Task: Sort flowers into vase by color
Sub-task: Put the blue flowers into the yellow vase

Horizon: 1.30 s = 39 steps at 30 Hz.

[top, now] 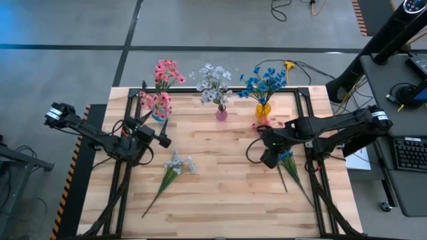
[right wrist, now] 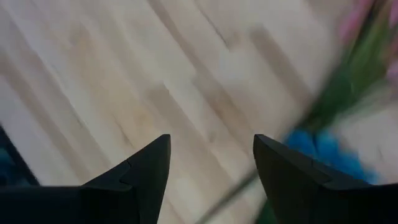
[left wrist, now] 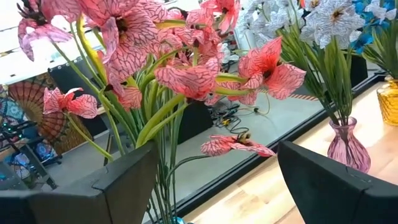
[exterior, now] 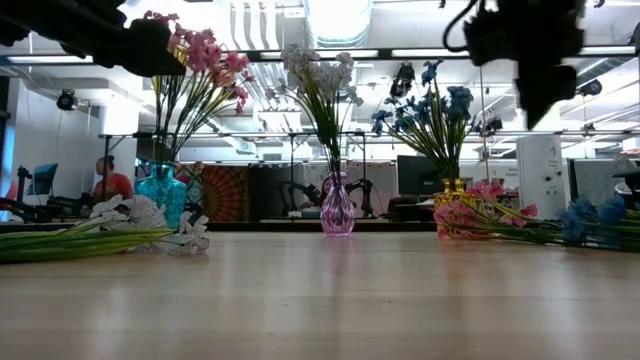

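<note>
Three vases at the back of the tabletop: a teal vase full of pink blooms, a pink vase with white ones, a yellow vase with blue ones.

Three flowers not yet sorted. White flower flat on the wood, on the left side. Blue flower flat too, on the right side. Pink flower lying just in front of the yellow vase.

Left claw wide open, holding nothing, up beside the teal vase.

Right claw partly open, holding nothing, above the wood just beside the blue flower's head.

Probably time to pick up the blue flower. To do it well:
- Slide over the thin green stem, not the soft blue head.
- Turn so the two fingers sit one on each side of the stem.
- Go down slowly until nearly touching the wood, then squeeze.
- Leave the pink flower alone.
- Lift straight up, tip the stem end down, and drop it into the yellow vase with the other blue ones.
</note>
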### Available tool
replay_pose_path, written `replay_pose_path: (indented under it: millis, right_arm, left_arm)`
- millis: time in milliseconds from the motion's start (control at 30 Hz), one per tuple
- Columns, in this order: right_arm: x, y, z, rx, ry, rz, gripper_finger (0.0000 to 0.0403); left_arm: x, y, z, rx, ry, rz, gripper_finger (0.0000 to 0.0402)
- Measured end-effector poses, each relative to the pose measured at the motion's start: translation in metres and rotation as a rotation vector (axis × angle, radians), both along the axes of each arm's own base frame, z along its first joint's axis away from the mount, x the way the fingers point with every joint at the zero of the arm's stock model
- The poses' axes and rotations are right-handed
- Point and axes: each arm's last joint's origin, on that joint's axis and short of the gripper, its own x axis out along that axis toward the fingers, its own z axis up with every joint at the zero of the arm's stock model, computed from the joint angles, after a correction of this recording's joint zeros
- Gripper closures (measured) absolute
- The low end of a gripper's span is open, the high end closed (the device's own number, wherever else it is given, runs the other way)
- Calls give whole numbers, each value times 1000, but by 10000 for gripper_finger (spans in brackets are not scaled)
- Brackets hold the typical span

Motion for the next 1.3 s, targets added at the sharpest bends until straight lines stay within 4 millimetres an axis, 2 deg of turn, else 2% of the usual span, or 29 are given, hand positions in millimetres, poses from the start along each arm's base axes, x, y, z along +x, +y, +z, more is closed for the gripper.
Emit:
replay_pose_path:
  millis: [300, 633, 867, 1033, 1300]
  right_arm:
    - [-30, 2, -10, 3, 323, -89, 181]
    - [-32, 3, -14, 1, 348, -96, 181]
    - [-37, 6, -21, 69, 403, -122, 181]
    - [-43, 6, -37, 66, 465, -170, 181]
    - [-49, 7, -65, 102, 486, -217, 181]
  left_arm:
    - [-2, -6, -5, 14, 28, -43, 90]
    - [-8, -21, -15, 76, 134, -143, 90]
    - [-16, -40, -16, 82, 125, -268, 90]
    - [-17, -58, -4, 55, 78, -358, 90]
    - [3, -81, 29, 110, 151, -381, 90]
